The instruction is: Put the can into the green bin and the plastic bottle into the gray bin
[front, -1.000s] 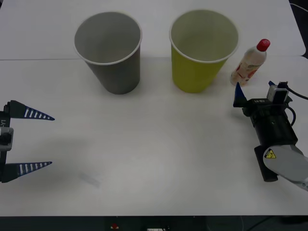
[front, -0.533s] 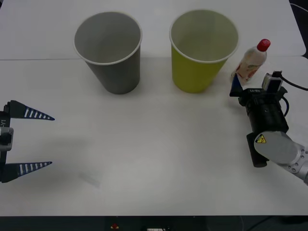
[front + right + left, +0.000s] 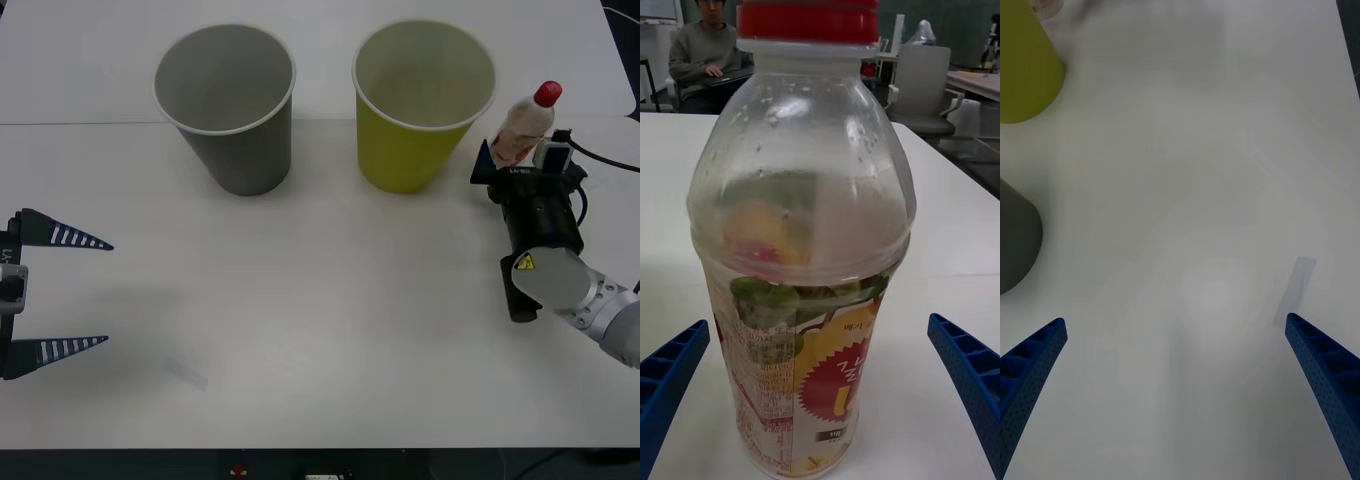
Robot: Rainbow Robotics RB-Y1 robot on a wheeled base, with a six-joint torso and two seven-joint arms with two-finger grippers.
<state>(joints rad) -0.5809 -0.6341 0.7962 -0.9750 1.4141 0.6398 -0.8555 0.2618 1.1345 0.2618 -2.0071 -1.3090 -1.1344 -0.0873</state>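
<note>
Glossy translucent plastic bottle (image 3: 801,247)

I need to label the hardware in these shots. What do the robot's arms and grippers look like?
Both grippers have blue, ribbed, tapered fingers. The left gripper has pale-striped fingers on a grey mount. The right gripper sits on a black cylindrical wrist with a yellow warning triangle, a black cable and a silver-grey arm link.

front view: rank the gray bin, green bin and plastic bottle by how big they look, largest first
1-2. The gray bin and the green bin: same shape and nearly equal in apparent size, so no ranking between them.
3. The plastic bottle: clearly smallest, with the open right gripper around its base.
</note>
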